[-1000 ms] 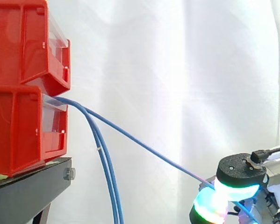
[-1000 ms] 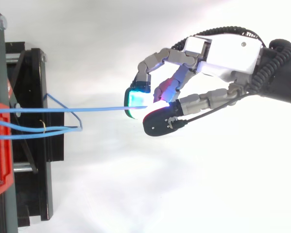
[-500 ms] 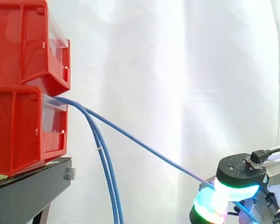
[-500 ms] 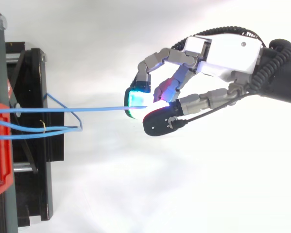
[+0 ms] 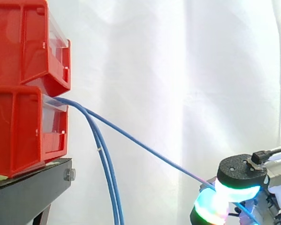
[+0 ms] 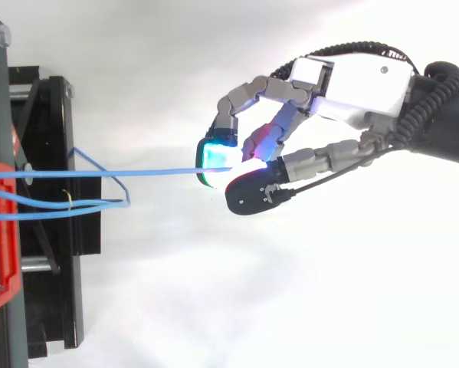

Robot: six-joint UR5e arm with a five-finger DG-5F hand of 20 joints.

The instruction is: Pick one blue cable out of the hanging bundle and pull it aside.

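The cable (image 6: pixel 137 172) is pinched between the glowing fingertips (image 6: pixel 215 155) and the thumb pad of the hand (image 6: pixel 352 84), the fingers being curled in on it. Over the last second nothing is seen to have moved: the pinch, the hand's place and the cable's line are matched exactly in both views. The cable is held taut and straight from the front of the lower bin down to the hand, well apart from the bundle (image 5: pixel 107 173), which hangs almost straight down just beside the stand (image 5: pixel 27 190). From this the pull is judged to be finished or paused at its far end, with the cable already drawn aside. One hand and one separated cable are counted. At least two strands are left in the bundle, though an exact count cannot be made. Two red bins (image 5: pixel 23 47) are stacked on one black stand before one white curtain (image 5: pixel 178 70).
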